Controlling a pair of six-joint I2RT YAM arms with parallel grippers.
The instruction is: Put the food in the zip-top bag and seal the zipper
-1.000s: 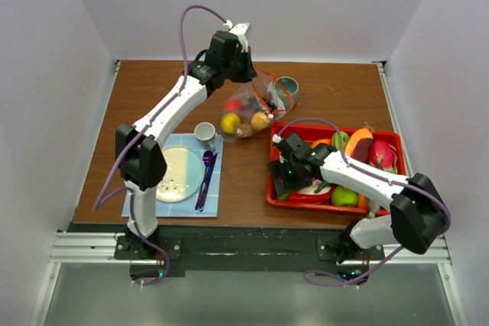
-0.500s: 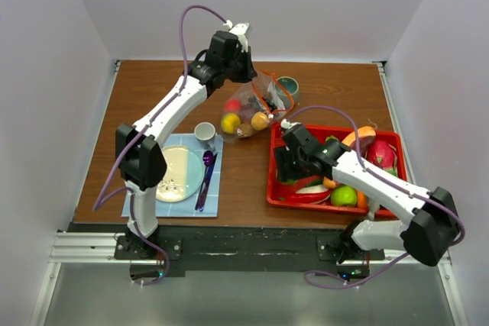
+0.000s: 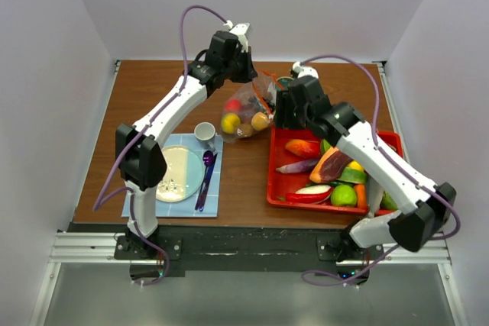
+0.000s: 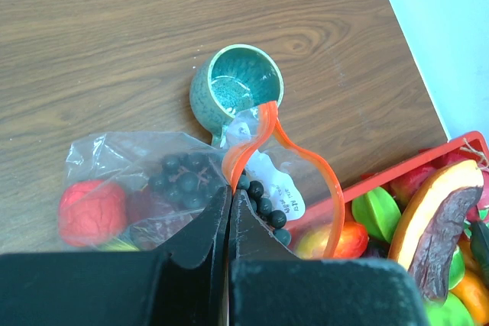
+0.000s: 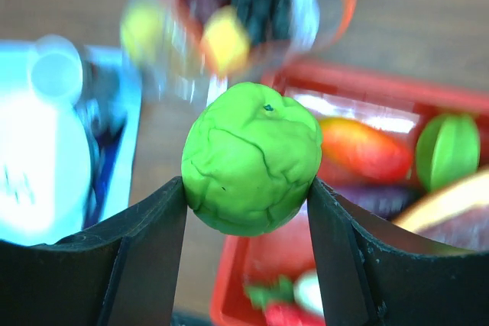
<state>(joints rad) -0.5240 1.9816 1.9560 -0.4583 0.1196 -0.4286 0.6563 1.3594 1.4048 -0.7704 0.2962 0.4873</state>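
Observation:
The zip-top bag [image 3: 243, 114] lies mid-table, holding yellow, orange and red round fruits and dark grapes [image 4: 183, 179]. My left gripper [image 3: 255, 77] is shut on the zipper [image 4: 324, 175] at one corner [image 4: 229, 191] and holds the bag's mouth up in an open loop. My right gripper [image 3: 283, 111] is shut on a green round fruit [image 5: 252, 156]. It holds the fruit in the air, just right of the bag's mouth and above the back left corner of the red tray [image 3: 273, 188]. More food lies in the tray.
A teal cup [image 4: 237, 88] stands right behind the bag's mouth. At front left a blue mat [image 3: 145, 208] carries a plate [image 3: 179, 173], a white cup [image 3: 204, 131] and a purple spoon [image 3: 206, 175]. The tray fills the front right.
My right gripper has risen out of the red tray with the green fruit and moved back to the bag's mouth. The left arm and the bag have not moved.

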